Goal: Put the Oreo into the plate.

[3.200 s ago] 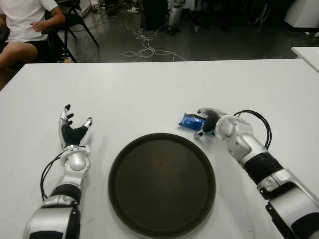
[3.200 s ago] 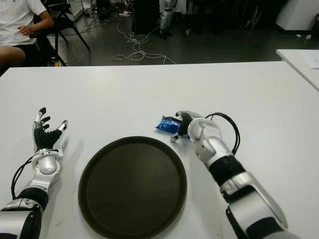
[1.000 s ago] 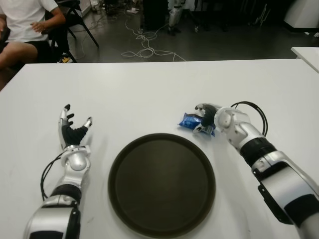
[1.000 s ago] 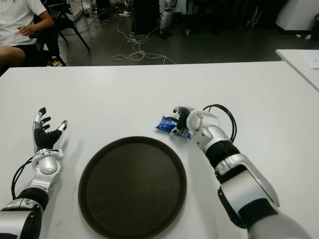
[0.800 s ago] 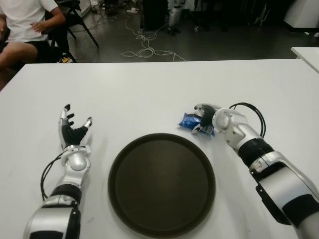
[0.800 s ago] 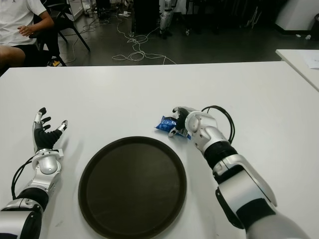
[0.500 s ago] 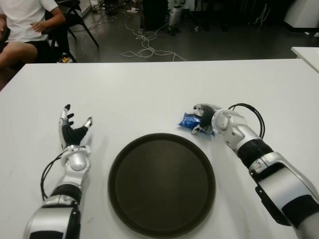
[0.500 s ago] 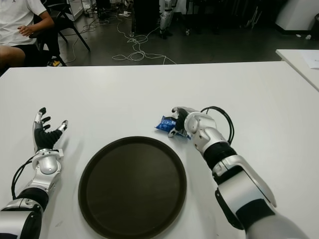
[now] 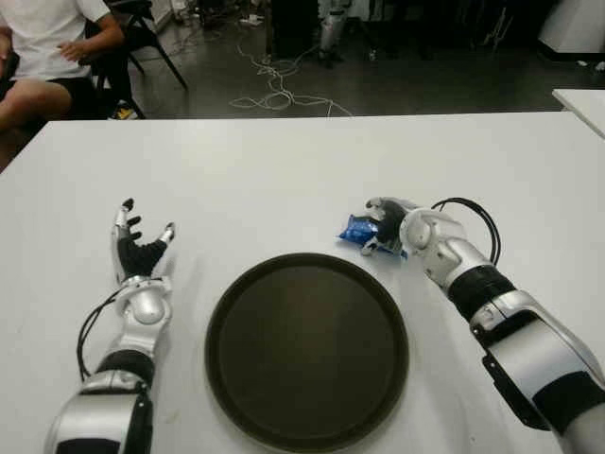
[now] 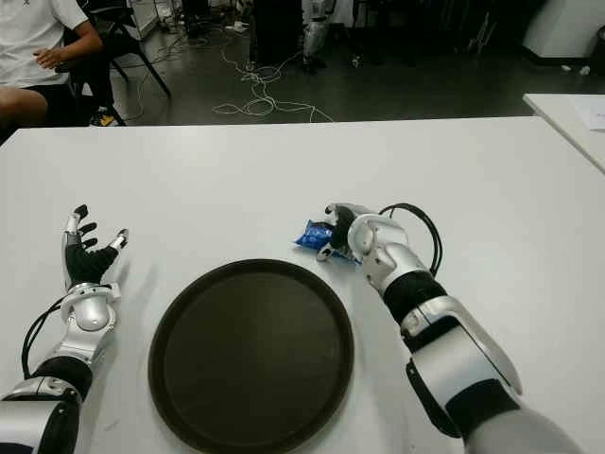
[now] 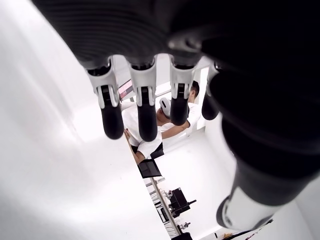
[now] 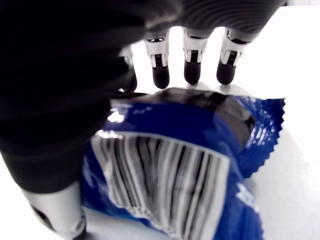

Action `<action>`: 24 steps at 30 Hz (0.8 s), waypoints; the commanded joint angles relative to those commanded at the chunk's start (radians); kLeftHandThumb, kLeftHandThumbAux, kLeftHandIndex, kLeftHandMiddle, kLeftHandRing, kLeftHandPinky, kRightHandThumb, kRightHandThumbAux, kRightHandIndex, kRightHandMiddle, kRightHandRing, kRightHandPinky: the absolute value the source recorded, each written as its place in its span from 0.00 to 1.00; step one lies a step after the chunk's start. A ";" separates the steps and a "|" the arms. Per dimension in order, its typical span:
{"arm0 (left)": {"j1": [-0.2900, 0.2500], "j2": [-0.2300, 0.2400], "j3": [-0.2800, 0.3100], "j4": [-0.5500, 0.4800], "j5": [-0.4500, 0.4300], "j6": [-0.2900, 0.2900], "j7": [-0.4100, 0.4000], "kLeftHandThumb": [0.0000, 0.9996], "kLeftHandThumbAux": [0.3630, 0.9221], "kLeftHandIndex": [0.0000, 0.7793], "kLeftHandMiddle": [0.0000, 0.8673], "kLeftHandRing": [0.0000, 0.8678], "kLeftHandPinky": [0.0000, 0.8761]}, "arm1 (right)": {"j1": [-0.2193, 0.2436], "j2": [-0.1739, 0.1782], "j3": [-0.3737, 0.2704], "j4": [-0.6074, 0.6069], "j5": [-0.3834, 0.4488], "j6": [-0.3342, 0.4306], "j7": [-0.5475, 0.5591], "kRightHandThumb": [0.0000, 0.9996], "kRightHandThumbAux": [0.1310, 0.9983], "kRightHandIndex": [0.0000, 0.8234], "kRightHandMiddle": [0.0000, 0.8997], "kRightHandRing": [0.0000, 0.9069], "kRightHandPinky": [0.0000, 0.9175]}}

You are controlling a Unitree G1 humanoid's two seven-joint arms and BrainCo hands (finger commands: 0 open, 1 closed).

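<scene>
A blue Oreo packet (image 9: 357, 230) lies on the white table (image 9: 284, 170), just beyond the far right rim of the round dark plate (image 9: 307, 350), which holds nothing. My right hand (image 9: 382, 227) is cupped over the packet's right end. In the right wrist view the fingertips (image 12: 192, 75) reach past the packet (image 12: 175, 165) onto the table, and the thumb (image 12: 55, 220) sits on its near side; the fingers are not closed on it. My left hand (image 9: 140, 248) shows left of the plate, palm facing inward, fingers spread and holding nothing.
A person (image 9: 47, 47) sits on a chair beyond the table's far left corner. Cables (image 9: 274, 85) lie on the dark floor behind. A second white table's corner (image 9: 581, 99) shows at the far right. A black cable loop (image 9: 477, 222) hangs by my right wrist.
My right hand has crept a little left and farther over the packet, with the forearm swinging inward. The packet has stayed in place, and the left hand has not moved.
</scene>
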 joint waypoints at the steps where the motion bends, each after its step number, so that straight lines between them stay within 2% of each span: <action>1: 0.000 0.000 0.001 0.000 -0.001 -0.001 -0.002 0.24 0.74 0.15 0.14 0.17 0.23 | 0.000 0.000 -0.001 0.002 0.001 -0.002 -0.002 0.00 0.76 0.09 0.10 0.06 0.00; 12: -0.001 -0.001 0.002 -0.001 -0.003 0.001 -0.003 0.24 0.73 0.15 0.15 0.19 0.25 | 0.003 0.000 0.001 0.007 -0.002 -0.007 -0.015 0.00 0.75 0.09 0.09 0.06 0.00; 20: 0.001 0.001 -0.004 -0.004 0.005 0.002 0.001 0.23 0.72 0.14 0.15 0.19 0.28 | 0.001 0.003 0.003 -0.011 -0.002 0.027 0.008 0.00 0.73 0.09 0.11 0.06 0.00; 24: 0.002 0.000 -0.001 -0.005 -0.001 -0.007 -0.008 0.24 0.73 0.14 0.15 0.19 0.28 | 0.010 0.002 0.000 -0.002 -0.001 0.010 -0.017 0.00 0.74 0.09 0.11 0.07 0.00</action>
